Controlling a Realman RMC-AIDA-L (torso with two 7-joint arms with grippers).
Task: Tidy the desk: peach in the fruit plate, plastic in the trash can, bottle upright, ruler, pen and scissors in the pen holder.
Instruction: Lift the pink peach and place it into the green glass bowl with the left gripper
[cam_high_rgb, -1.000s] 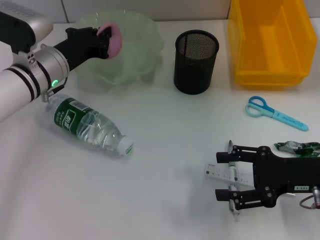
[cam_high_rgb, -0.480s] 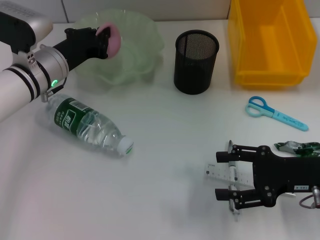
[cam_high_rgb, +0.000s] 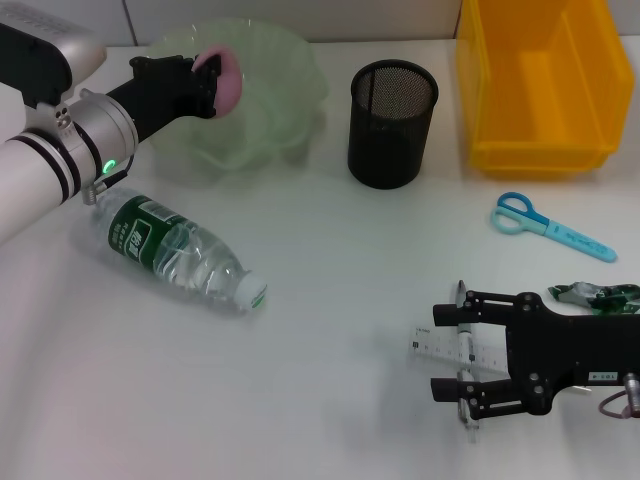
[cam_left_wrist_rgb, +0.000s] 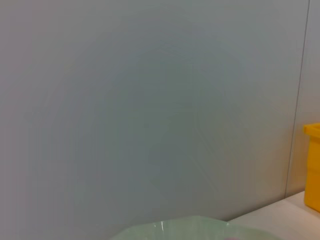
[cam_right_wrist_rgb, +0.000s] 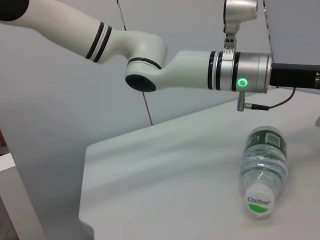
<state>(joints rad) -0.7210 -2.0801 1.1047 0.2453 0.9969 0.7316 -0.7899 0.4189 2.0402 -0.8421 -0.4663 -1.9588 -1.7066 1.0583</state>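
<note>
My left gripper (cam_high_rgb: 200, 85) is shut on the pink peach (cam_high_rgb: 228, 82) and holds it over the pale green fruit plate (cam_high_rgb: 285, 110) at the back left. The plate's rim also shows in the left wrist view (cam_left_wrist_rgb: 190, 226). The plastic bottle (cam_high_rgb: 180, 250) lies on its side at the left, cap toward me, and shows in the right wrist view (cam_right_wrist_rgb: 262, 170). My right gripper (cam_high_rgb: 435, 350) is open at the front right, its jaws above the clear ruler (cam_high_rgb: 422, 346) and the pen (cam_high_rgb: 463, 300). Blue scissors (cam_high_rgb: 550, 228) and a plastic wrapper (cam_high_rgb: 595, 295) lie at the right.
The black mesh pen holder (cam_high_rgb: 392, 122) stands at the back centre. The yellow bin (cam_high_rgb: 540, 85) stands at the back right. The white tabletop (cam_high_rgb: 330, 280) lies between the bottle and my right gripper.
</note>
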